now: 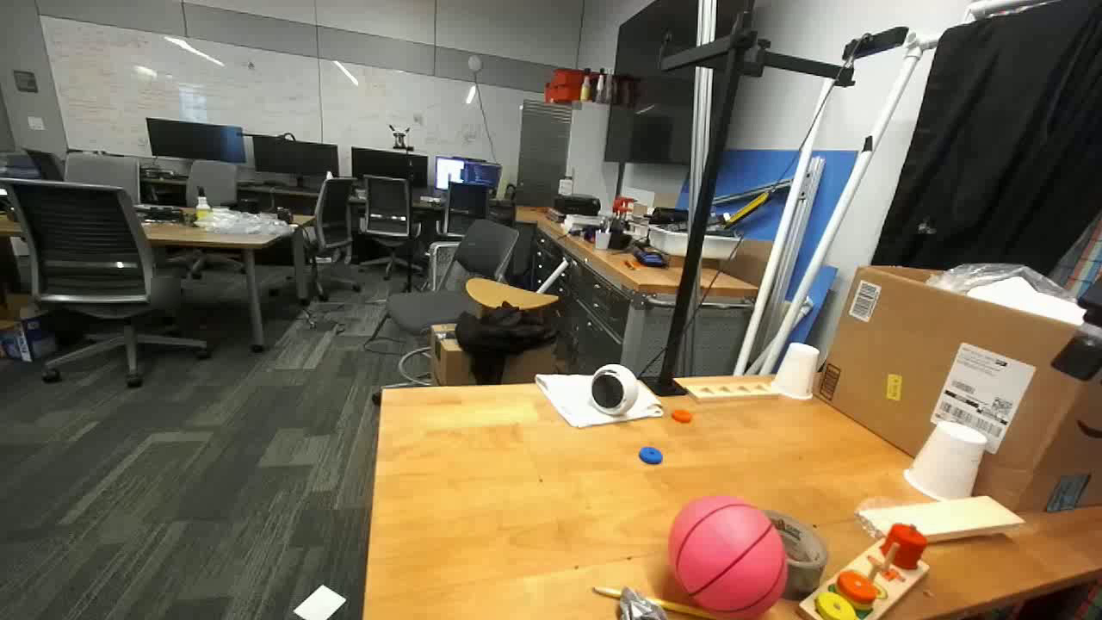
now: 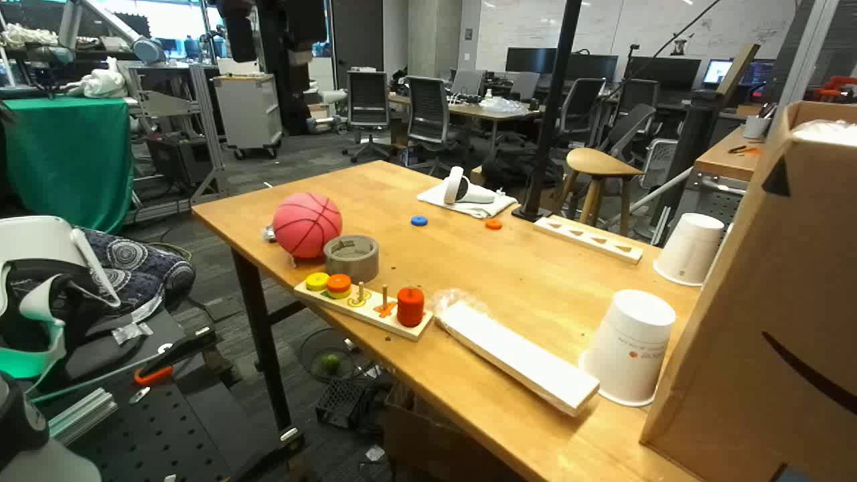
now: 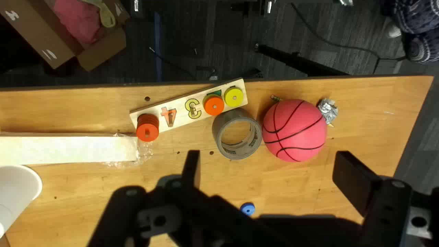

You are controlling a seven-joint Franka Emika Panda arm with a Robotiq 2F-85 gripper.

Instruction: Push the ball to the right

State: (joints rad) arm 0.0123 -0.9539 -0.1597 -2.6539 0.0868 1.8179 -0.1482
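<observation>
The pink-red ball (image 3: 295,130) with dark seam lines rests on the wooden table and shows in both exterior views (image 1: 727,555) (image 2: 308,225). It sits right beside a grey tape roll (image 3: 236,133); whether they touch I cannot tell. My gripper (image 3: 269,161) is open and empty in the wrist view, its two fingers wide apart. In that picture the ball lies beyond the fingertips, between them sideways and closer to the right finger. The gripper appears above the table, apart from the ball. I cannot clearly make out the gripper in the exterior views.
Crumpled foil (image 3: 328,110) and a pencil (image 1: 671,605) lie by the ball. A peg board with coloured rings (image 3: 181,115) is beside the tape. A blue ring (image 3: 247,208), white cups (image 2: 629,348), a white plank (image 2: 515,355) and a cardboard box (image 2: 756,321) are on the table.
</observation>
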